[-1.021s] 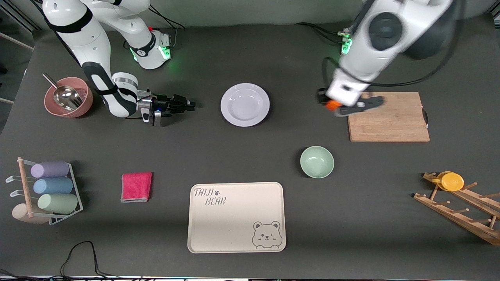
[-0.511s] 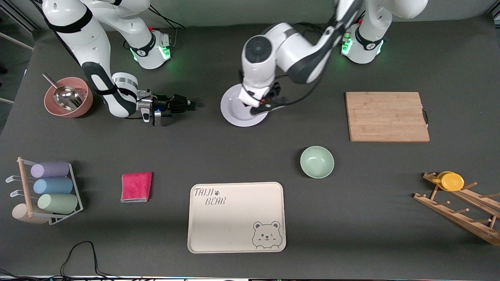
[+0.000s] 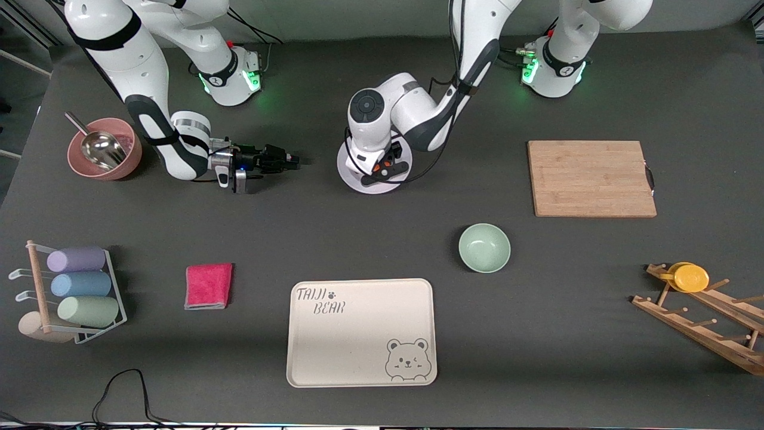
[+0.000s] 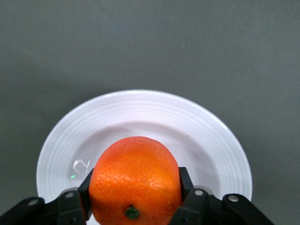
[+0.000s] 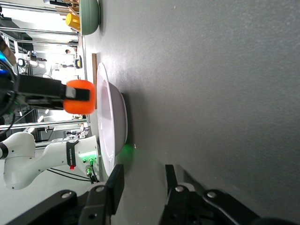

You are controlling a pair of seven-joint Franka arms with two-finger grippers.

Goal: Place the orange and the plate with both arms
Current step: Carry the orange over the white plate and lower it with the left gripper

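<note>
A: Holding the orange (image 4: 134, 181) over the plate (image 3: 352, 177) right now. Left gripper (image 4: 136, 199) clamped on it from both sides, a black finger pressed against each flank, fruit not touching the white surface yet by the look of the right wrist view, where a small gap shows between orange and rim.

B: Yep, looks like the drop-off step. Plate sitting mid-table, roughly between the two bases, farther from the front camera than the green bowl (image 3: 484, 247) and the bear tray (image 3: 361, 332). Cutting board (image 3: 591, 178) off toward the left arm's end, nothing on it.

A: And the right gripper (image 3: 290, 159)? Parked low over the table just beside the plate, toward the right arm's end, pointing at it. Fingers parted a bit with nothing between them, going by its own wrist camera (image 5: 140, 187). Waiting, basically.

B: So next up, probably: lower a touch, keep the orange near the middle of the plate, then open. Round fruit, shallow dish, so letting go from too high likely means rolling toward the rim or off it. After that, guessing a plate grab at the rim for the right side, which needs the left arm out of the way first.
</note>
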